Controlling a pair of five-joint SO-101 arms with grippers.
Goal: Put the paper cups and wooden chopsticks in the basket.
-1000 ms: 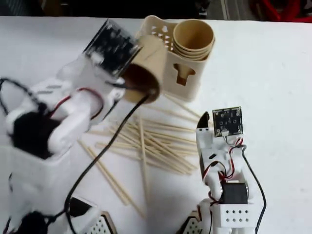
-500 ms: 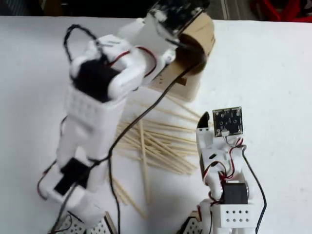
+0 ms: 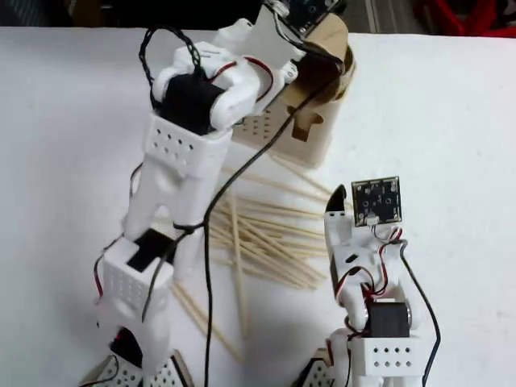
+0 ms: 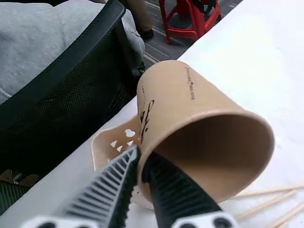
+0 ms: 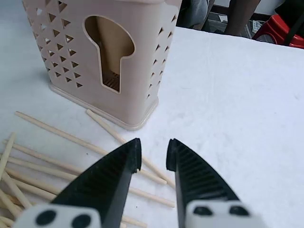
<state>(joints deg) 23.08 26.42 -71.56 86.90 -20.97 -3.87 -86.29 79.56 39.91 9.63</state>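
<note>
The left tool (image 4: 140, 160) pinches the rim of a paper cup (image 4: 199, 118) at top centre of the high view, seemingly over the basket (image 3: 310, 141). The right tool (image 5: 153, 153) is right of centre, narrowly parted and empty. It hovers by wooden chopsticks (image 3: 258, 234) scattered across the middle of the worktop (image 3: 451, 121).

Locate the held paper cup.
High view: the paper cup hangs tilted over the basket at the far side of the table, gripped by the left end effector.
</note>
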